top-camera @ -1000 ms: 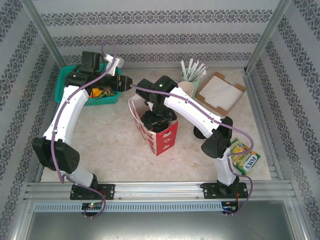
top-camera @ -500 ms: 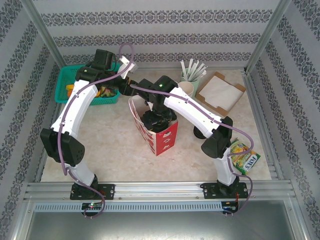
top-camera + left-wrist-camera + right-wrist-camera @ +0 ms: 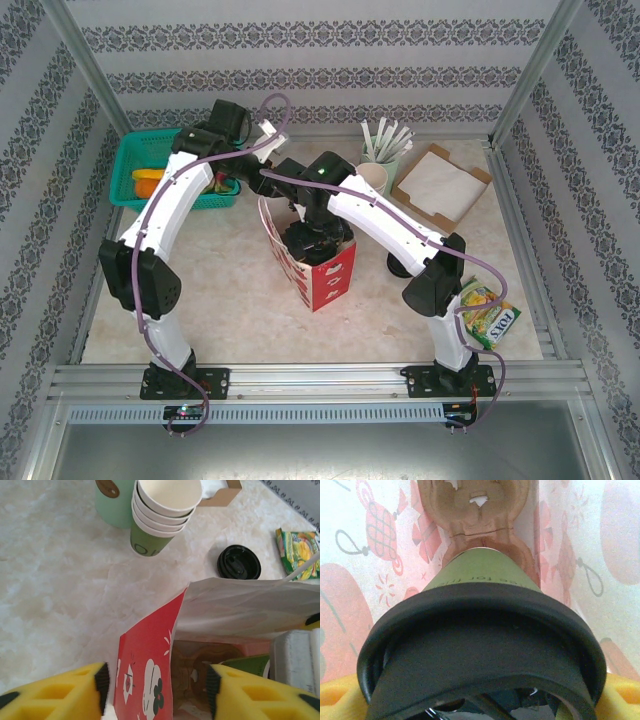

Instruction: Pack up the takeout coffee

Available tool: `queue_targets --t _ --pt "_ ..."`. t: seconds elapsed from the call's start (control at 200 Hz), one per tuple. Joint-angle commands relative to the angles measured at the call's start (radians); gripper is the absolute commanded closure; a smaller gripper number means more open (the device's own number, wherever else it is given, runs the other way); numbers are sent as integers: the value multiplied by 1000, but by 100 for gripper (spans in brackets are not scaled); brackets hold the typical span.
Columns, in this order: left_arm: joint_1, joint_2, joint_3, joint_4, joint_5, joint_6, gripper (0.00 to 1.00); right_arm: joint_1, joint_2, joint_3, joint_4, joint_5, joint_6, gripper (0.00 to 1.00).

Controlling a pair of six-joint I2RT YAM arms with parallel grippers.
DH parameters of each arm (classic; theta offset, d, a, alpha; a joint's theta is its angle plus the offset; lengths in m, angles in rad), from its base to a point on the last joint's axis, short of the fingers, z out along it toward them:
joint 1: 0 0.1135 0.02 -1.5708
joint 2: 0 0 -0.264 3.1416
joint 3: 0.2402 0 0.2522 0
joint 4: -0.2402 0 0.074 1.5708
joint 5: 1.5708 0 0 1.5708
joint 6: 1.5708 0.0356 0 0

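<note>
The takeout coffee (image 3: 480, 575), a green cup with a black lid (image 3: 485, 645), hangs inside the red printed paper bag (image 3: 332, 278), its base pointing at the brown moulded cup carrier in the bag. My right gripper (image 3: 480, 697) is shut on the cup, with yellow fingers (image 3: 337, 695) at both lower corners. From above, the right gripper (image 3: 316, 238) reaches down into the bag's mouth. A strip of the cup's green wall (image 3: 252, 662) shows in the left wrist view. My left gripper (image 3: 157, 687) is open at the bag's back-left rim, its jaws either side of the red wall (image 3: 145, 655) without touching it.
A stack of lidless cups (image 3: 162, 515) and a green holder of sticks (image 3: 380, 145) stand behind the bag. Loose black lids (image 3: 239, 562) lie to its right. A cardboard napkin box (image 3: 440, 185), a snack packet (image 3: 488, 312) and a green basket (image 3: 165, 170) ring the table.
My left arm has swung right from over the green basket to the bag's rim. The right arm and the bag have stayed put.
</note>
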Motion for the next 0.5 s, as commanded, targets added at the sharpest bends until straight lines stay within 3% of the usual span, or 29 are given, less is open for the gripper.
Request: queue_targets --t 0.0,0.425,0.495 --pt "-9 -4 36 -34 -18 29 55 14 -31 13 -116 11 20 53" --pt "-8 -25 39 -38 37 44 100 15 -15 20 -116 10 25 53" --pt "-8 -27 39 -37 51 45 100 15 3 35 -115 3 18 53"
